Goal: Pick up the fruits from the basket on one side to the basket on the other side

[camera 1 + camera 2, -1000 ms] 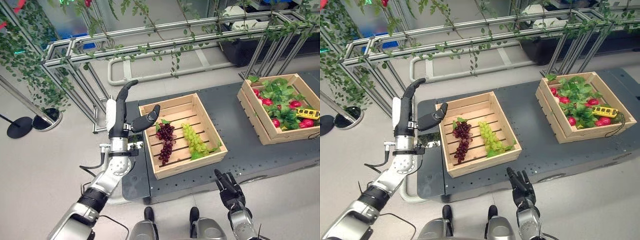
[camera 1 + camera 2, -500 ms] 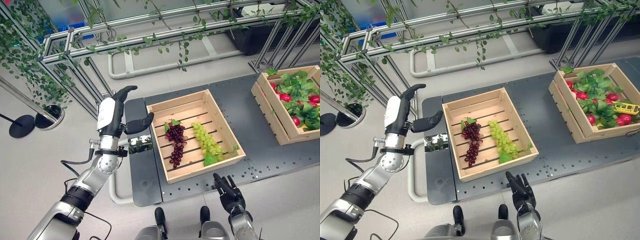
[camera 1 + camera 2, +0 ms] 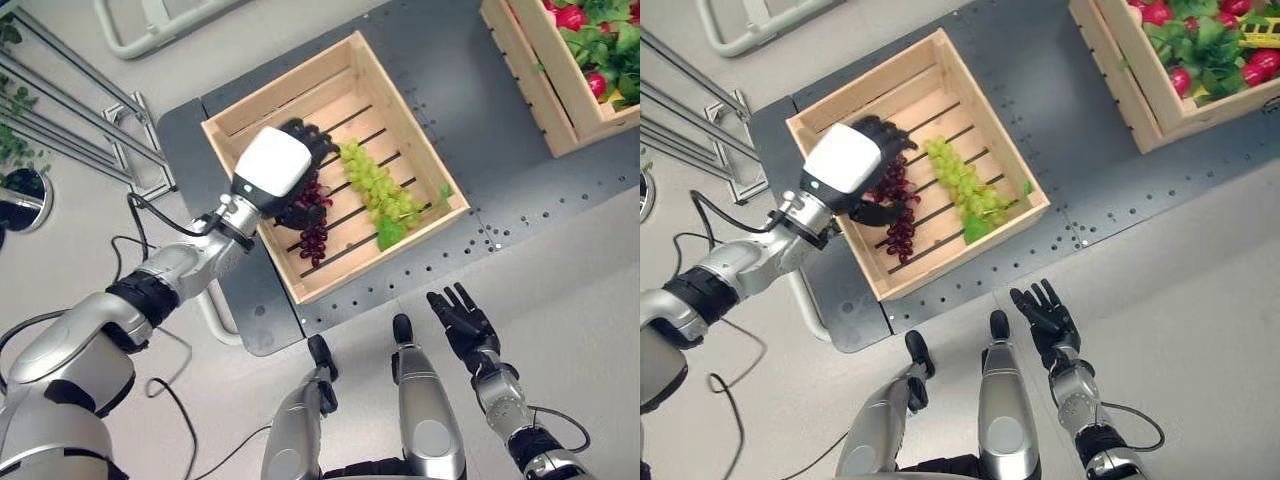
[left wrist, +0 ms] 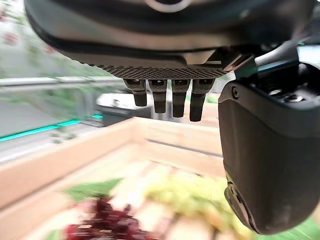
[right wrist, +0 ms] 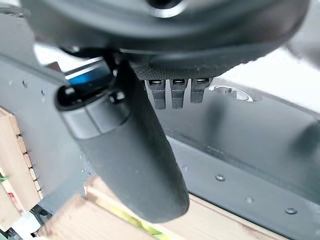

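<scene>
Here the left hand [image 3: 283,180] hovers spread open over the purple grapes [image 3: 313,238], the right hand [image 3: 462,322] open

The near crate [image 3: 330,165] is pale unfinished slatted wood, as is the far crate [image 3: 530,70]. Both rest on a matt dark-grey platform [image 3: 560,200]. The left hand [image 3: 275,170] has a smooth white plastic back cover.

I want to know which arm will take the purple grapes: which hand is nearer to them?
Left. The left hand hovers over the purple grapes inside the near crate, fingers open. The right hand hangs open past the platform's front edge, away from the crate.
</scene>
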### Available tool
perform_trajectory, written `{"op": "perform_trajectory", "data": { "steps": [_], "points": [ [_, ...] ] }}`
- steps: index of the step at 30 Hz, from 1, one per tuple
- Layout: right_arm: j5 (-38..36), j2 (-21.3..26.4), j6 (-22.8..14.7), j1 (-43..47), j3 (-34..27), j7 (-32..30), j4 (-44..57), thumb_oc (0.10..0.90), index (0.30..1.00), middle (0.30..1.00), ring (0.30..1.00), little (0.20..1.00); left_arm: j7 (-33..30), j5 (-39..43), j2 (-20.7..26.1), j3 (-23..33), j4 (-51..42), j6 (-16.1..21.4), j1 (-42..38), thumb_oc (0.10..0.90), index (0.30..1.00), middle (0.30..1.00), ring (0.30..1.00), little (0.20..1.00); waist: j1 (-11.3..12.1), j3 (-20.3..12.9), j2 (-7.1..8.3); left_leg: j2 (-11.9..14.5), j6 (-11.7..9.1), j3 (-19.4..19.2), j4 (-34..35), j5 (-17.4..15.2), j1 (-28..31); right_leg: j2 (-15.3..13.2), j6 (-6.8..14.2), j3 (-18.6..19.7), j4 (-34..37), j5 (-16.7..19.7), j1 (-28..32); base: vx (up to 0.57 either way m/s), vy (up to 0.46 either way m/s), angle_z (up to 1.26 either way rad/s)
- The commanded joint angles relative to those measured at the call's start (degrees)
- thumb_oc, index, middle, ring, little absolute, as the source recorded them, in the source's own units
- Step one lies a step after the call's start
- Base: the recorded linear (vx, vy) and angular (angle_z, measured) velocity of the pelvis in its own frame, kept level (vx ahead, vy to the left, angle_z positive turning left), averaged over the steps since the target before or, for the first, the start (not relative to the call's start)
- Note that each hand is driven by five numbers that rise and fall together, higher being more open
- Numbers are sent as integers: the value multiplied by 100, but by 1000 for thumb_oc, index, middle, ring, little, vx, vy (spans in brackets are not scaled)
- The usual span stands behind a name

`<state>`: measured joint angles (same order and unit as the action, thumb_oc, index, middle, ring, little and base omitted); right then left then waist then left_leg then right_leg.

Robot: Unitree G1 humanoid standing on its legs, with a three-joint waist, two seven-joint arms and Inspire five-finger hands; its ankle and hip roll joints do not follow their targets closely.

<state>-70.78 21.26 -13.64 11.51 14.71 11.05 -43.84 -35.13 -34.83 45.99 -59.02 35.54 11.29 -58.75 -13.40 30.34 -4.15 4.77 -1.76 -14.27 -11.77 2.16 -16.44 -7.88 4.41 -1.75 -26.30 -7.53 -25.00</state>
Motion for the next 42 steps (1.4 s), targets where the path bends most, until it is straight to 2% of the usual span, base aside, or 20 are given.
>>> {"op": "perform_trajectory", "data": {
  "steps": [1,8,11,15,17,21,28,32,35,36,39,40,42],
  "points": [
    [-265,284,-363,156,-75,366,401,800,900,900,900,900,-426,-350,82,503,155,109,-903,800,900,900,900,900,-85,-55,167,389,-211,130,-1714,-691,-676,84,-331,23,247,139,80,0,0,0],
    [-492,290,-318,137,-274,400,159,800,900,900,900,900,-612,-841,-64,305,420,115,-1203,800,900,900,900,900,-161,-55,248,434,-136,85,-2128,-841,-1133,79,-314,112,-120,82,-400,14,-7,-6],
    [-515,297,-297,171,-304,440,53,800,900,900,900,900,-669,-1053,-132,234,545,87,-1315,800,900,900,900,900,-185,-55,260,478,-155,48,-2177,-792,-1209,78,-317,105,-133,94,-473,15,-11,-2],
    [-557,233,-378,241,-278,500,-44,800,900,900,900,900,-695,-1329,-327,69,972,-155,-1588,800,900,900,900,900,-233,-55,375,496,-159,39,-2226,-963,-1233,79,-245,112,-164,40,-492,60,-40,-1],
    [-603,201,-408,298,-233,441,-45,800,900,900,900,900,-700,-1445,-400,-17,1270,-163,-1741,800,900,900,900,900,-252,-55,435,504,-149,15,-2247,-985,-1311,84,-227,107,-171,69,-574,32,-49,-2],
    [-601,164,-408,371,-213,287,13,800,900,900,900,900,-488,-1573,-431,-163,1489,-214,-1948,800,900,900,900,900,-292,-55,504,539,-91,-89,-2268,-959,-1546,103,-216,125,-199,173,-863,13,-19,-4],
    [-714,161,-435,273,-235,312,6,800,900,900,900,900,27,-1531,-410,-269,1560,-646,-2096,800,900,900,900,900,-337,-55,553,587,-65,-194,-2352,-1033,-1791,94,-161,169,-256,207,-1164,36,9,-2],
    [-834,138,-524,168,-182,350,60,800,900,900,900,900,285,-1586,-438,-333,1683,-825,-2133,800,900,900,900,900,-366,-55,629,609,-76,-190,-2429,-1227,-1851,87,-85,156,-243,171,-1202,29,3,0],
    [-912,123,-623,187,-122,306,161,800,900,900,900,900,408,-1618,-468,-422,1911,-750,-2268,800,900,900,900,900,-379,-55,695,650,-75,-202,-2504,-1248,-2057,111,-69,112,-206,247,-1377,0,0,0],
    [-913,120,-656,189,-92,254,211,800,900,900,900,900,394,-1585,-473,-465,2000,-621,-2326,800,900,900,900,900,-387,-55,719,670,-89,-200,-2533,-1236,-2141,118,-72,101,-202,264,-1448,0,0,0],
    [-905,97,-703,147,-81,216,236,800,900,900,900,900,560,-1551,-513,-574,2064,48,-2430,800,900,900,900,900,-418,-55,754,691,-70,-232,-2541,-1296,-2269,126,-45,97,-196,291,-1610,0,0,0],
    [-904,95,-703,146,-83,214,235,800,900,900,900,900,587,-1540,-514,-590,2055,83,-2434,800,900,900,900,900,-418,-55,755,688,-67,-229,-2550,-1305,-2281,127,-43,101,-196,294,-1622,0,0,0],
    [-900,76,-679,165,-106,158,196,800,900,900,900,900,969,-1340,-561,-758,1951,520,-2439,800,900,900,900,900,-422,-55,768,671,-28,-232,-2566,-1377,-2360,146,-25,108,-222,312,-1726,0,0,0]
  ]
}}
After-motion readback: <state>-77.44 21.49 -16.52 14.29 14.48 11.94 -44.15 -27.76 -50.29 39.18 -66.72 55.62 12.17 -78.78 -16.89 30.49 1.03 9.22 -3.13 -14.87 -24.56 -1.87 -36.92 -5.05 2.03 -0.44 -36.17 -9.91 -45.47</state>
